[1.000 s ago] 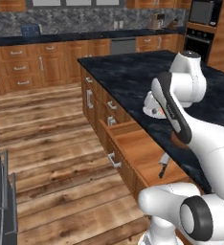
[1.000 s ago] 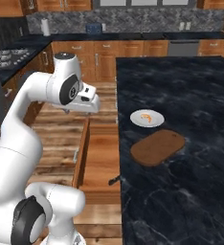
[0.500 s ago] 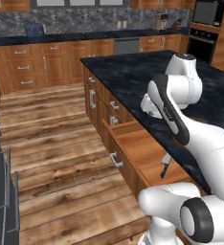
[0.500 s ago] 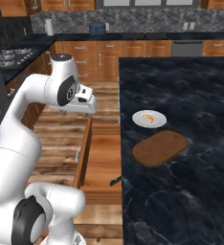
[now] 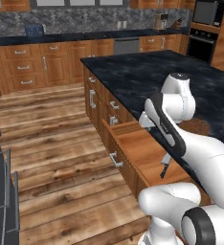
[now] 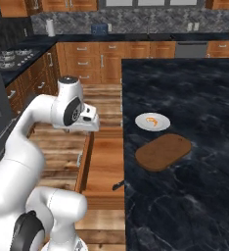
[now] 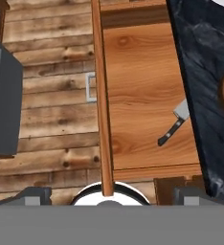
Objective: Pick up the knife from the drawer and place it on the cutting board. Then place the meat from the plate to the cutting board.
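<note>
You have the drawer [image 7: 142, 91] open with the knife [image 7: 173, 123] lying inside by the desk [image 6: 185, 98] edge, but your pincer [image 6: 89, 125] holds nothing, its opening unclear, so both knife and meat [image 6: 153, 120] on the plate [image 6: 142, 124] await the cutting board [image 6: 163, 151].

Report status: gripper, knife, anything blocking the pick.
Gripper above the open drawer, holding nothing; jaw state unclear. Knife lies flat in the drawer, blade partly under the counter edge. Nothing else near it.
</note>
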